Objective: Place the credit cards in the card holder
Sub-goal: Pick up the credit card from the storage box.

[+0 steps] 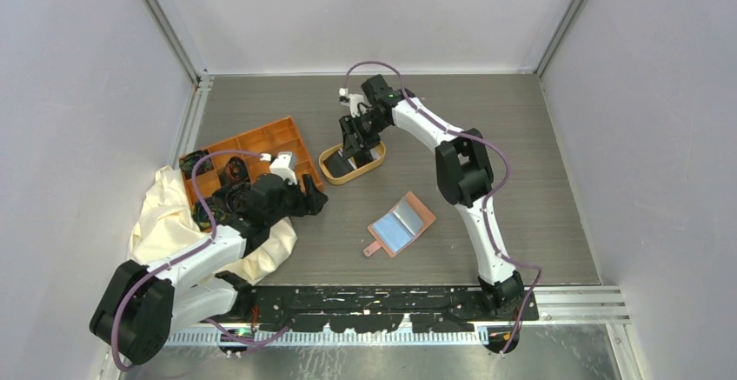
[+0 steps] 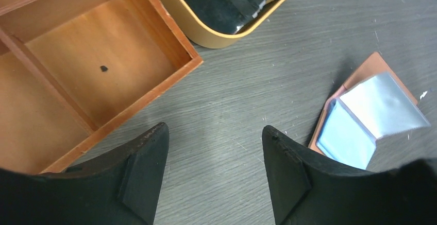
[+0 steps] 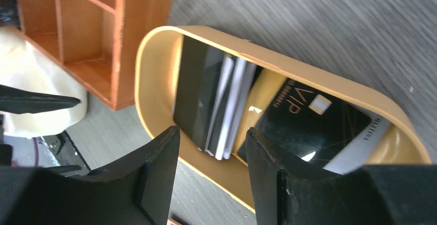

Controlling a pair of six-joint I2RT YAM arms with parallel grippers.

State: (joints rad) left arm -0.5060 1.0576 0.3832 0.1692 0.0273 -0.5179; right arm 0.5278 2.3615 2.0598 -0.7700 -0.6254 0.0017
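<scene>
A grey wood-grain table (image 1: 521,136) sits inside pale walls. At far left a cream cloth (image 1: 156,210) is bunched under the left arm. Next to it is an orange tray (image 1: 265,136); the compartment seen from the left wrist holds only a dark speck. The left gripper (image 2: 215,128) hangs over bare table by that tray's corner, its jaws parted with nothing between them. Just beside the corner is an oval tray (image 3: 154,55) holding the cards (image 3: 206,96): several lean together on edge, and a black one marked VIP lies to their right. The right gripper (image 3: 212,130) hovers over the leaning cards, jaws apart and gripping none of them. Furthest right, nearer the arms' bases, the wallet (image 1: 401,223) lies open on the table, blue pockets up, with no card in it.
</scene>
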